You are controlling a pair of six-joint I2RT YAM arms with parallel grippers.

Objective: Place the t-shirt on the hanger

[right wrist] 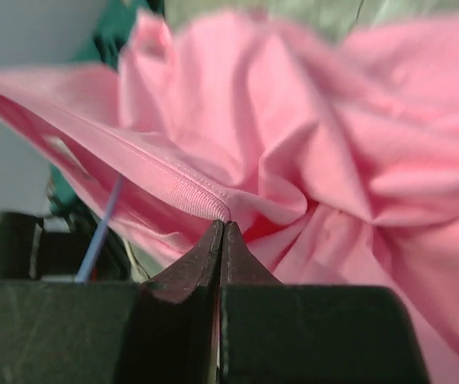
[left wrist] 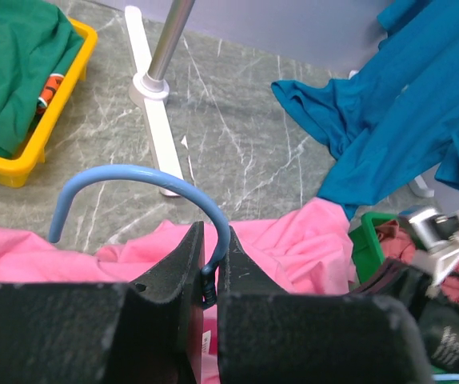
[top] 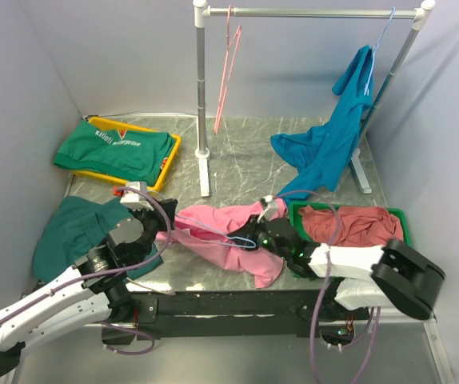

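T-shirt [top: 213, 220] lay crumpled on the table [top: 245, 160], front centre. Left gripper [left wrist: 212, 240] was clamped on the hanger [left wrist: 141, 171] hook. Right gripper [right wrist: 222, 236] pinched the collar at its fingertips. Risk: with so thin a bite, the collar could slip free.

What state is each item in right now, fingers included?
t-shirt: crumpled on table, neckline pinched
hanger: neck clamped, off the rail
left fingers: shut on hanger
right fingers: shut on t-shirt
blue shirt: hung on rail, hem trailing on table
pink hanger: hanging bare on rail
green shirt: folded in yellow tray
rose garment: bunched in green tray
dark green cloth: lying loose on table
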